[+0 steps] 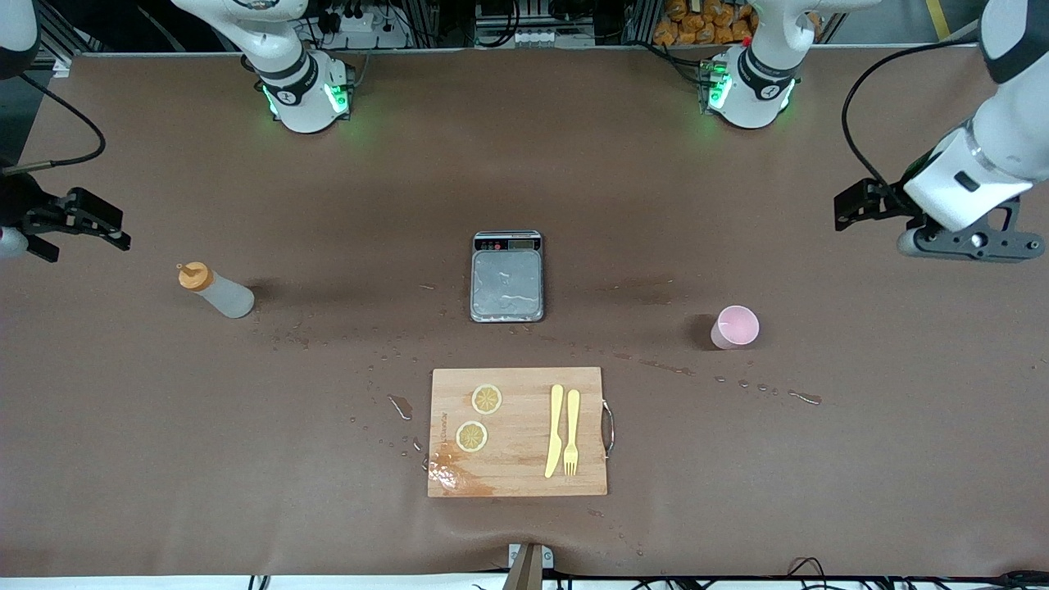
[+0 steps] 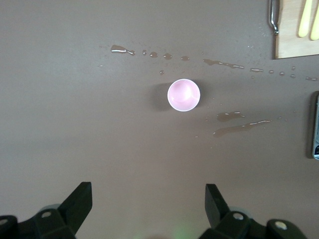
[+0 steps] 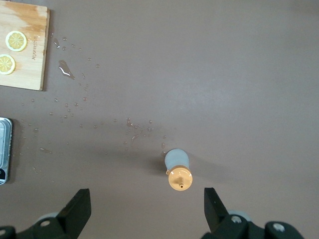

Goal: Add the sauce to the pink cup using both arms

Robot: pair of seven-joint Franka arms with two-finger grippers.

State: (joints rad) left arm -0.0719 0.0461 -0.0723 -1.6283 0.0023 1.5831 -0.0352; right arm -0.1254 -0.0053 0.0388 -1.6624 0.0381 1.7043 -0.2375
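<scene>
While both tools [image 3: 144,209] gape, the sauce [image 3: 178,169] stands below the right.

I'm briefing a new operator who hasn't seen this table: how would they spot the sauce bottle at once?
Start from the wooden cutting board at the table's near edge, then the scale just farther from the camera. From the scale, look toward the right arm's end of the table: the sauce bottle stands there alone. It is translucent greyish-white with an orange cap, unlike the pink cup toward the left arm's end.
</scene>
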